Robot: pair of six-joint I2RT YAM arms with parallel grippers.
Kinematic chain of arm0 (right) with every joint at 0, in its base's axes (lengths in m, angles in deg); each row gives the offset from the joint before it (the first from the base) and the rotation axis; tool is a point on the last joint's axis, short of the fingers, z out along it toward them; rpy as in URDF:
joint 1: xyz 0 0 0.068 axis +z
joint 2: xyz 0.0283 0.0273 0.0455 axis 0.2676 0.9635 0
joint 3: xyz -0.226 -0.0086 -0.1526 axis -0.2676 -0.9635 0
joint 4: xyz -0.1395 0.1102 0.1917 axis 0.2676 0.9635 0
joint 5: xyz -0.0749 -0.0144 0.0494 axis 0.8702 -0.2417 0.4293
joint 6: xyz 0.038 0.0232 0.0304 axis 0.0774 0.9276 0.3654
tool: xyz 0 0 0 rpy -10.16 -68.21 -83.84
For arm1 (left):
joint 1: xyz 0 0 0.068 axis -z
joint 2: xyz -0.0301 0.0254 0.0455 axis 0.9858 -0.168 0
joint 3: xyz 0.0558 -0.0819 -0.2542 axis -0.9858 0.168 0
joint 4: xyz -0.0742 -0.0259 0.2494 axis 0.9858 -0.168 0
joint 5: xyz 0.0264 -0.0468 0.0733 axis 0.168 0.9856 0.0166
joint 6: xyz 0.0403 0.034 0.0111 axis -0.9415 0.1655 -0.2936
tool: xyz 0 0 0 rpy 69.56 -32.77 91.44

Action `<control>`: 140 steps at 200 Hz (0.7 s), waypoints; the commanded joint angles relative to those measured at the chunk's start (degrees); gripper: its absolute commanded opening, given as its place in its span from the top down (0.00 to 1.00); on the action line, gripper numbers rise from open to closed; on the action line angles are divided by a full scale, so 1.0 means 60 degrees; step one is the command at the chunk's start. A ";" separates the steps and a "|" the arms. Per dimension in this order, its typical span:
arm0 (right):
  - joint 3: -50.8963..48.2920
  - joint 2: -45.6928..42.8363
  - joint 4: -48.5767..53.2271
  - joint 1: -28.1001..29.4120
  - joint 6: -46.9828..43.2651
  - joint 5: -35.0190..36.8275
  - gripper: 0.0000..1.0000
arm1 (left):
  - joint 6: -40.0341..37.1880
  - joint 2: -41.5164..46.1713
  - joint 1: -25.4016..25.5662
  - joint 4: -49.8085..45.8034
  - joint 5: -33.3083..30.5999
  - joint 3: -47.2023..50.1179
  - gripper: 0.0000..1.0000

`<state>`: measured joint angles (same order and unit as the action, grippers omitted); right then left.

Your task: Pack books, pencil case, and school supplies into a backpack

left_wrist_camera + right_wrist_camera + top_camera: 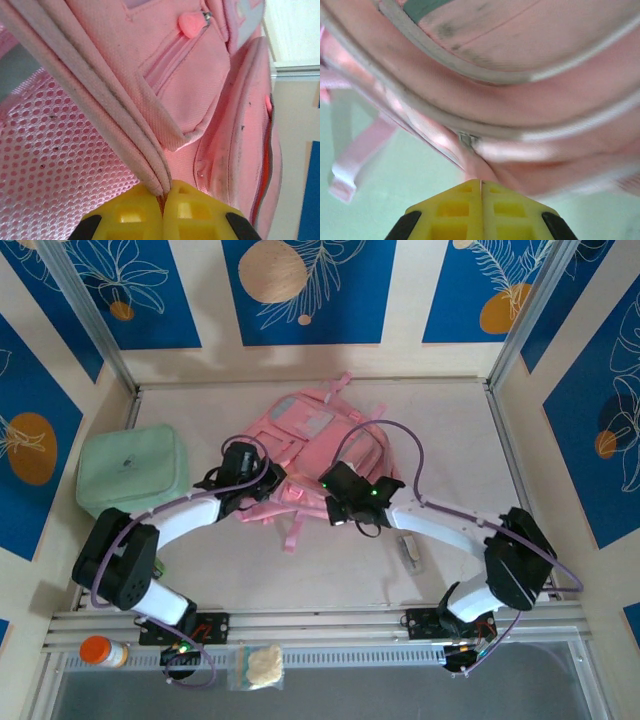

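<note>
The pink backpack [312, 435] lies flat in the middle of the table, straps toward the arms. My left gripper [262, 486] is at its near left edge, shut on a pale piped fold of the backpack [125, 115]; the gripper [163, 194] has that fold pinched between its yellow fingers. My right gripper [336, 504] is at the near right edge. In the right wrist view this gripper [481, 183] is shut on a pink pull tab that runs from the zip slider [468, 139]. A small grey-white school supplies item [410, 549] lies by the right arm. The books and pencil case are hidden.
A padded mint-green zip case [133, 470] sits at the left by the wall. An orange-capped bottle [103, 651] and a small clear bag [259, 665] rest on the front rail. Loose pink straps [292, 530] trail toward the arms.
</note>
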<state>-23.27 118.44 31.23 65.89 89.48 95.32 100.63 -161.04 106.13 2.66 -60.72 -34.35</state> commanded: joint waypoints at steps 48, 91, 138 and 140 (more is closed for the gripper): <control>0.0649 0.0677 0.0144 -0.0166 0.0153 -0.1023 1.00 | -0.1435 -0.1509 -0.0799 0.0946 0.1913 -0.1428 1.00; 0.2006 0.1592 0.0590 -0.0492 0.1674 -0.1187 0.74 | -0.0667 -0.1182 -0.0712 0.1460 0.1805 -0.0604 1.00; 0.3282 0.2831 0.1919 -0.0086 0.4079 -0.0421 0.62 | -0.0616 -0.1034 -0.0550 0.1251 0.1542 -0.0642 1.00; 0.3324 0.2877 0.1981 -0.0066 0.4193 -0.0378 0.62 | -0.0617 -0.1028 -0.0550 0.1256 0.1529 -0.0642 1.00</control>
<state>-6.96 132.10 36.02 63.42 103.62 90.03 96.58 -169.72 101.71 8.56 -53.39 -38.17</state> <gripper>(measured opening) 0.370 0.048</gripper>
